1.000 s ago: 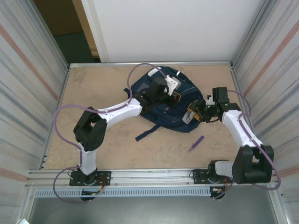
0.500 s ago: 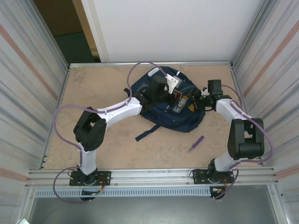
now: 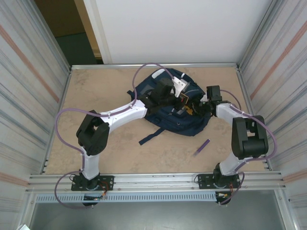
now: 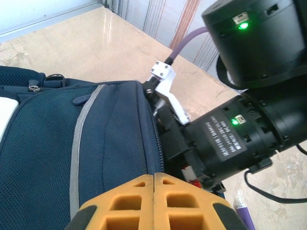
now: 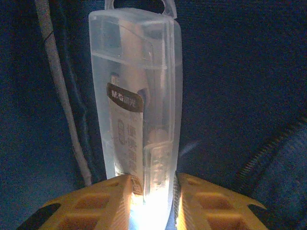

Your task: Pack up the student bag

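Tan desk. Lying on it: big navy backpack at far centre, small purple pen near, nearer-right.

On table, far centre: student bag is lying, one strap trailing toward the near left. Left gripper is sitting on the bag's top. Right gripper is reaching in from the bag's right, plastic case standing between its fingers, inside the bag. Pen is lying near-right of the bag, apart.

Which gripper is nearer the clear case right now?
Right. The right gripper is clamped on one end of the case, against the bag; the left gripper is shut and empty alongside.
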Robot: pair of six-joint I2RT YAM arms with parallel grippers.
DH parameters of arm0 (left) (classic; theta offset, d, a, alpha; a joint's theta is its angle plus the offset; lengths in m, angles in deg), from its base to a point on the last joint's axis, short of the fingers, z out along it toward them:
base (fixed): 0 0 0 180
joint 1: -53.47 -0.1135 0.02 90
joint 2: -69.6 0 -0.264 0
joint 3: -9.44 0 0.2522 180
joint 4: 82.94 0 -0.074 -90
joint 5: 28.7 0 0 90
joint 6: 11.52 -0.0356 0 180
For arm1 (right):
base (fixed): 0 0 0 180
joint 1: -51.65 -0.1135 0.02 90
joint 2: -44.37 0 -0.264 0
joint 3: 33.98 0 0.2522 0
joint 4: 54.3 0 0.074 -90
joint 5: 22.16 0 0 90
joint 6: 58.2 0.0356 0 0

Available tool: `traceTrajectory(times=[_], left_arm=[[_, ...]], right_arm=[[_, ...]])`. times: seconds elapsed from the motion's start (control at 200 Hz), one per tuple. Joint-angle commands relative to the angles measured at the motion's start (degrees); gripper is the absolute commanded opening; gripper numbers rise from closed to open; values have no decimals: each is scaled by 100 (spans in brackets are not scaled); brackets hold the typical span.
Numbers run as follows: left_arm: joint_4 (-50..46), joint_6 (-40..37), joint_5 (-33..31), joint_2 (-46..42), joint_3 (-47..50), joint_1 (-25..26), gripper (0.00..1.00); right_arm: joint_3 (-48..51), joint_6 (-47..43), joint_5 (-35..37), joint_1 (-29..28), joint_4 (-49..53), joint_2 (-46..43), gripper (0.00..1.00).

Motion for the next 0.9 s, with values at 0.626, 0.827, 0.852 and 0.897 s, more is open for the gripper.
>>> traceTrajectory(times=[0.626,0.827,0.852,0.897], left_arm=[[-904,-812,-1647,18,-128,252,99],[-147,-1211,-1965,155,408,213,99],[-162,-1284,-1950,253,363,209,99],[-189,-1329,-2049,432,248,205,99]], right_arm=[[-240,1293,-218,-301,-1958,756,19],[-101,1146,-338,-124,-1714,481,20],[-85,1105,-322,-93,-1626,440,20],[-106,893,-321,-36,-1470,399,21]])
